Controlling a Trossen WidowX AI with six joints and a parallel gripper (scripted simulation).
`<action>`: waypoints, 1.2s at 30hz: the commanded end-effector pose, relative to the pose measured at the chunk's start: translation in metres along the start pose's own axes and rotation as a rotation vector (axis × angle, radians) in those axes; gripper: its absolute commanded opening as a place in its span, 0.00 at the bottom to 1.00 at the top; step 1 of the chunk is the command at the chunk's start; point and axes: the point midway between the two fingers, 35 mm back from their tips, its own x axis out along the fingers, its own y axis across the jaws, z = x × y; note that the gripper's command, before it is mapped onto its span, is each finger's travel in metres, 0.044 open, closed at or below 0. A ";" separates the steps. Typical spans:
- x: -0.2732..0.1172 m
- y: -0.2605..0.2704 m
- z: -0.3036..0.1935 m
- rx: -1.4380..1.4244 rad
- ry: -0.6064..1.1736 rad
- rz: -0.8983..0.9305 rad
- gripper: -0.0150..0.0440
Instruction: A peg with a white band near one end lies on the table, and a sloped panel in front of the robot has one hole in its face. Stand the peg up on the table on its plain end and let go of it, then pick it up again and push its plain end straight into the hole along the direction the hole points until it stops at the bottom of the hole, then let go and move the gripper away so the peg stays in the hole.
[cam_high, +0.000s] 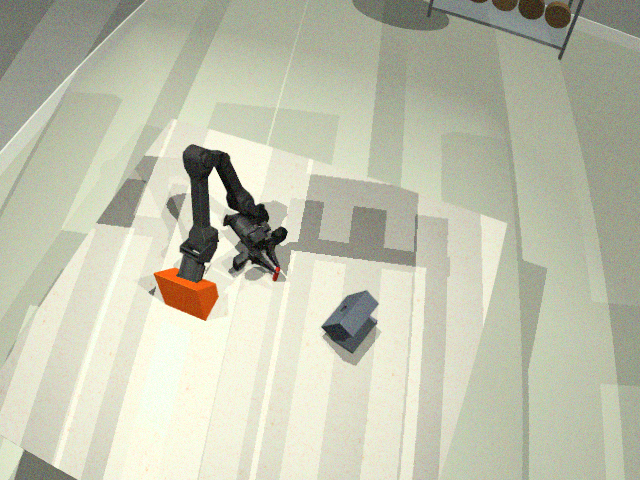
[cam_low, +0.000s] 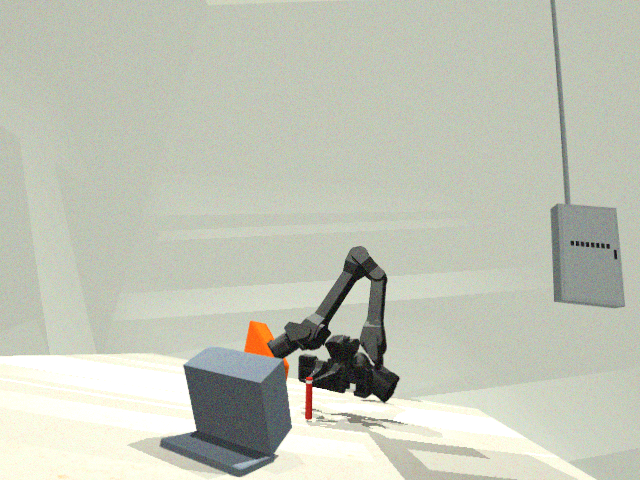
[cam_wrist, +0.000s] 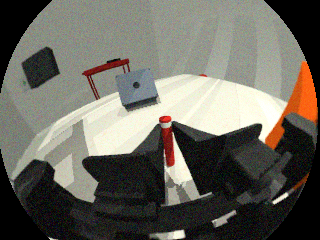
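The red peg (cam_high: 275, 275) (cam_low: 308, 400) (cam_wrist: 169, 150) stands upright, its white-banded end up and its plain end down. Its lower end is at or very near the table; the views do not show whether it touches. My gripper (cam_high: 276, 268) (cam_wrist: 166, 126) is shut on the peg's upper part, just below the white band, reaching it from the side with the fingers nearly level. The blue-grey sloped panel (cam_high: 357, 311) (cam_low: 232, 408) (cam_wrist: 146, 94) stands apart from the peg. Its dark hole (cam_high: 343, 308) (cam_wrist: 136, 85) is empty; the exterior camera sees the panel from behind, with the hole hidden.
The orange block (cam_high: 187, 297) (cam_low: 256, 338) (cam_wrist: 306, 102) is at the arm's base, beside the gripper. The panel's foot (cam_low: 217, 453) sticks out along the table behind it. Striped shadows cross the pale table (cam_high: 175, 372). A grey wall box (cam_low: 586, 273) hangs far off.
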 end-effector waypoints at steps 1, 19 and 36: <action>-0.002 0.003 -0.001 0.005 -0.010 0.004 0.34; -0.002 0.002 -0.004 0.001 0.011 0.006 0.34; -0.004 0.001 -0.005 -0.006 0.009 0.007 0.34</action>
